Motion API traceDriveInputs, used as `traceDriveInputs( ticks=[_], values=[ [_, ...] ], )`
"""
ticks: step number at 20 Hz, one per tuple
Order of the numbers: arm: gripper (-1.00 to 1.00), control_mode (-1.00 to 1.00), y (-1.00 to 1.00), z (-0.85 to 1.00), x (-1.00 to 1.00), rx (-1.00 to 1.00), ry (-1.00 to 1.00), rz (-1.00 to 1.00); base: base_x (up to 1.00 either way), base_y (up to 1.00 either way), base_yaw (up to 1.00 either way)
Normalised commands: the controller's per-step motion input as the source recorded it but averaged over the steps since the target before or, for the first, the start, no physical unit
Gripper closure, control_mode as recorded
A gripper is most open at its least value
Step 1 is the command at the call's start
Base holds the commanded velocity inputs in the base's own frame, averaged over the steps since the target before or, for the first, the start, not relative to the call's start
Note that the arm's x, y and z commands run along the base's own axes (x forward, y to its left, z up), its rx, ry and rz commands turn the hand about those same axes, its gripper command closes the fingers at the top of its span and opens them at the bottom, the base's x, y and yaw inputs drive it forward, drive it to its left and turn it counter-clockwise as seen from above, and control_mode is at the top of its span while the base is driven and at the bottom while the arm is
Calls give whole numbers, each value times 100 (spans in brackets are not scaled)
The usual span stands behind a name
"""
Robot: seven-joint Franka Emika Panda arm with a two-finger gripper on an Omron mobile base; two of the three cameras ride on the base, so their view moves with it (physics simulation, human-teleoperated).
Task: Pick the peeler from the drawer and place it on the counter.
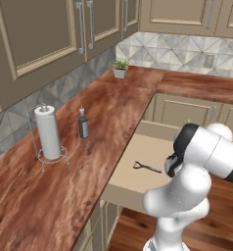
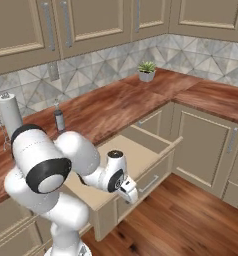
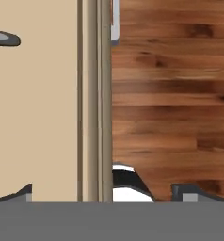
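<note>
While claw (image 3: 107,193) straddles drawer (image 1: 138,157) front, peeler (image 1: 147,167) inside; apart

There are no words, numbers or signs to read here. The small dark bottle (image 1: 82,123) on the counter (image 1: 64,181) has no label that can be read. The paper towel roll (image 1: 48,132) is plain white. The cabinet doors (image 1: 40,34) and the wall tiles (image 1: 177,51) are bare too.
</note>
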Motion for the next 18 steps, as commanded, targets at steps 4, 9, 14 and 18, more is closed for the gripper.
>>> traceDriveInputs(
  ticks=[4,9,14,18],
  values=[
    [-100,-100,-83,62,-62,20,-19,1,0,0,0],
    [-100,-100,-13,100,22,17,-2,17,0,0,0],
    [-100,-100,-1,100,43,6,-5,27,0,0,0],
    [-100,-100,0,100,43,1,-8,25,0,0,0]
  ],
)
